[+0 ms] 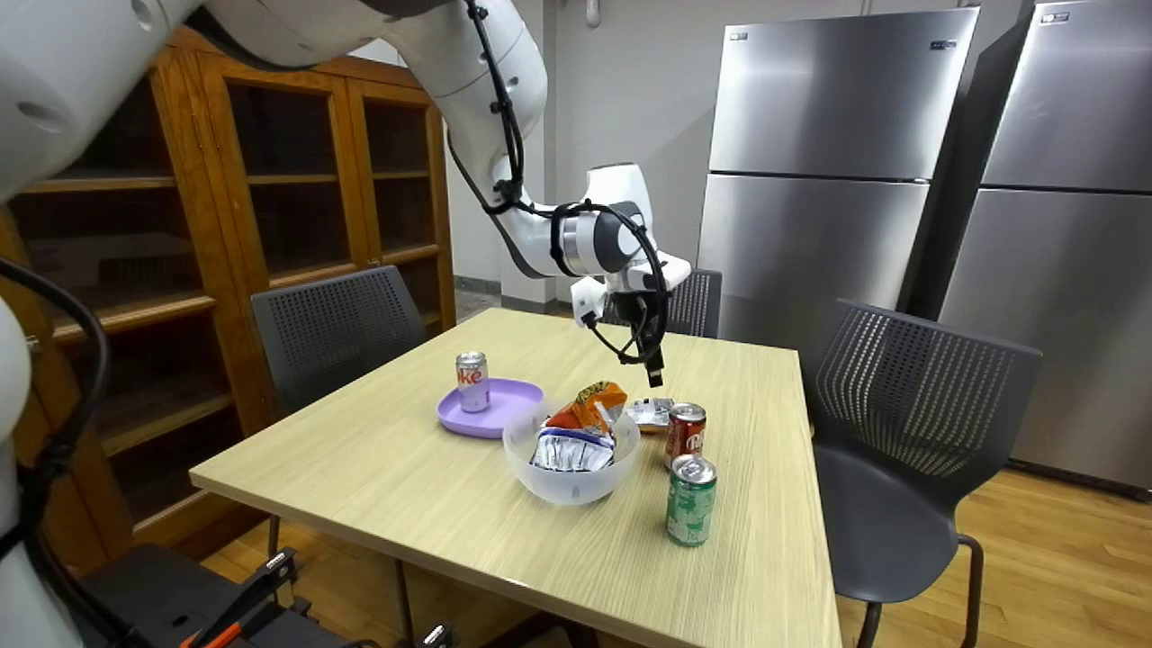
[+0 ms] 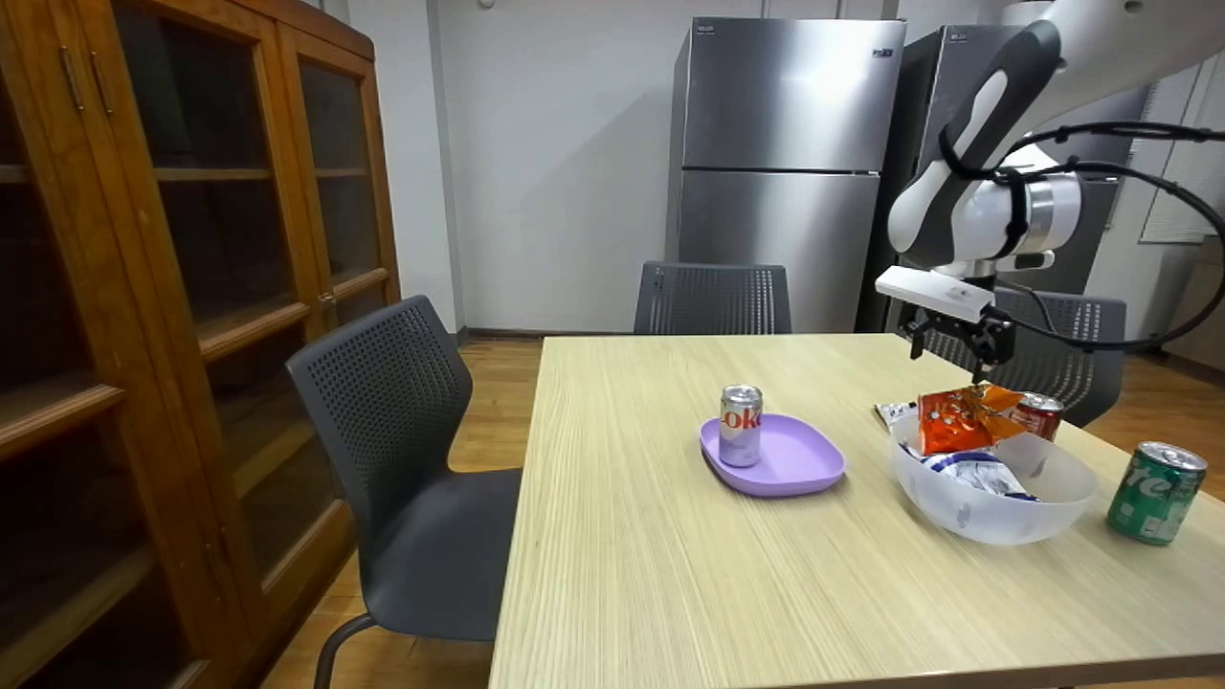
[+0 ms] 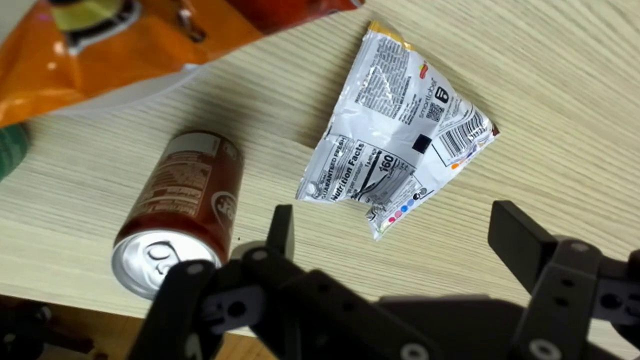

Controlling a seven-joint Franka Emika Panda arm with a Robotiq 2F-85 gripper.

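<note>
In the wrist view, the crumpled white chip bag (image 3: 400,125) lies on the table (image 3: 575,75) beside the Dr Pepper can (image 3: 187,185), below the empty gripper (image 3: 392,237), mostly just beyond the line between its widely spread fingertips (image 3: 517,242).

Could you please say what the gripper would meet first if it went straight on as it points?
Probably the white snack bag ahead of the open fingers, or the table beside it; depth is unclear.
</note>
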